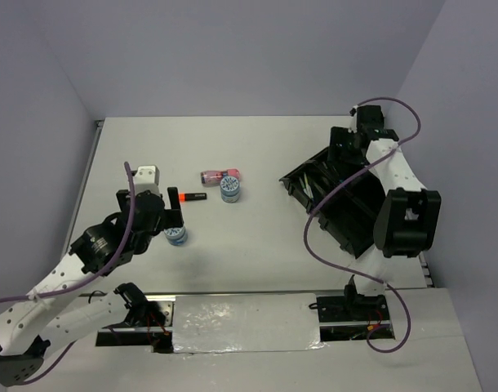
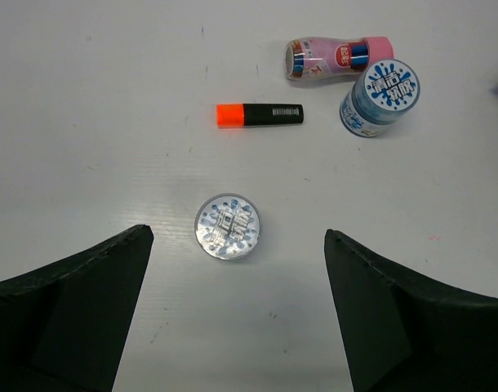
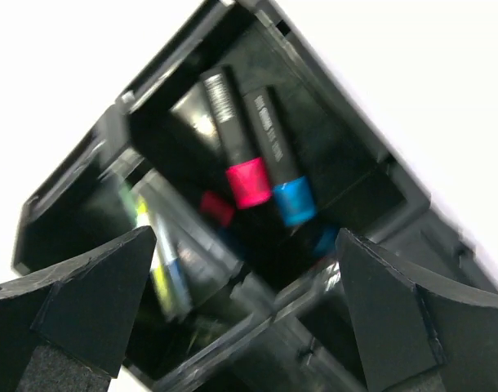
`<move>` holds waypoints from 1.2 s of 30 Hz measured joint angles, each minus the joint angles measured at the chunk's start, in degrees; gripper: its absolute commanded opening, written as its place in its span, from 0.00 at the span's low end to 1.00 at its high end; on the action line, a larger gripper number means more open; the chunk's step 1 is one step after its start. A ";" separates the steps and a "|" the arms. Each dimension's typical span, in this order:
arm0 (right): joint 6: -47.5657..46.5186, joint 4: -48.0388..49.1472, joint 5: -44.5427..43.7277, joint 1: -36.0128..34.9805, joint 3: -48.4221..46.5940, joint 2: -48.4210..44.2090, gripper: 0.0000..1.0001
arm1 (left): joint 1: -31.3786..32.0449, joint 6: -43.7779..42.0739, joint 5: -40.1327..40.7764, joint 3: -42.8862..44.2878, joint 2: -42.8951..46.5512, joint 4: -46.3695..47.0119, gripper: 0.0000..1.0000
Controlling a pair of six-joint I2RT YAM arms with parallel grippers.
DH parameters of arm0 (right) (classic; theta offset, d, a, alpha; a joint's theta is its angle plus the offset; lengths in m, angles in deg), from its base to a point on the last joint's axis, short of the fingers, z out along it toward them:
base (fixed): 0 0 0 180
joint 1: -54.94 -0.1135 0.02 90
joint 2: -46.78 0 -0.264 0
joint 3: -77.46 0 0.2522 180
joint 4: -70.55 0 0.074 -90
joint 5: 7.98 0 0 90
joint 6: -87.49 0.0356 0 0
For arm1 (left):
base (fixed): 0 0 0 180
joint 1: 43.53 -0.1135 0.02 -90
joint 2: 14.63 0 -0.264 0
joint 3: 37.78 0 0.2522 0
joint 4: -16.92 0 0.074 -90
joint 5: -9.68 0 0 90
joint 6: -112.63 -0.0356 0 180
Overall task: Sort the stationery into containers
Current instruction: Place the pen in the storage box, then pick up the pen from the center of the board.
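Observation:
A black marker with an orange end [image 1: 191, 197] [image 2: 259, 114], a pink tube [image 1: 220, 175] [image 2: 337, 58] and two blue-white jars [image 1: 230, 191] [image 1: 176, 236] lie on the white table. In the left wrist view one jar stands upright just ahead of my open, empty left gripper [image 2: 237, 318]; the other [image 2: 380, 96] stands by the tube. The black organiser tray [image 1: 363, 233] sits at the right. My right gripper [image 3: 245, 310] is open above it, over markers with pink [image 3: 247, 183] and blue [image 3: 294, 202] ends and thin pens [image 3: 169, 273].
The table's left edge [image 1: 87, 175] and purple walls bound the area. Purple cables run along both arms, one looping near the tray [image 1: 314, 237]. Foil-covered mounts [image 1: 245, 322] lie at the near edge.

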 measured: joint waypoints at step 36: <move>12.72 7.04 0.90 -23.45 33.20 -57.68 1.00 | -20.13 60.11 -5.14 30.08 -66.93 -14.91 0.82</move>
